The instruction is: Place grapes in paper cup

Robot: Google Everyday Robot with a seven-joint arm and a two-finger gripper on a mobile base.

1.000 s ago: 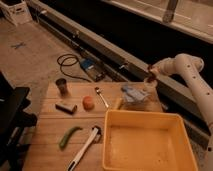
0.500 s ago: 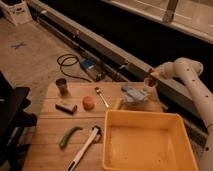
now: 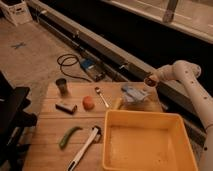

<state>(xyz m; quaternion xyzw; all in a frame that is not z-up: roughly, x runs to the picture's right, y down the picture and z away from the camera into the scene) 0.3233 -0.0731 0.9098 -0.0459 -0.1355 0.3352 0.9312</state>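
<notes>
My gripper [image 3: 149,80] hangs off the white arm above the table's far right edge. It is opening at a small dark reddish lump, the grapes [image 3: 148,81]. Below and to its left lies a crumpled blue-grey bag [image 3: 134,93]. A small pale object that looks like the paper cup [image 3: 118,103] stands at the table's far right corner. The gripper is just above it.
A large yellow bin [image 3: 150,120] fills the table's near right. On the wooden table [image 3: 45,150] are a grey metallic cup [image 3: 62,86], an orange fruit [image 3: 88,102], a spoon [image 3: 101,96], a dark block [image 3: 66,106], a green pepper [image 3: 68,136] and a white-handled tool [image 3: 85,147].
The gripper has come down and slightly left, closer to the blue-grey bag, and is opening. Nothing on the table has moved.
</notes>
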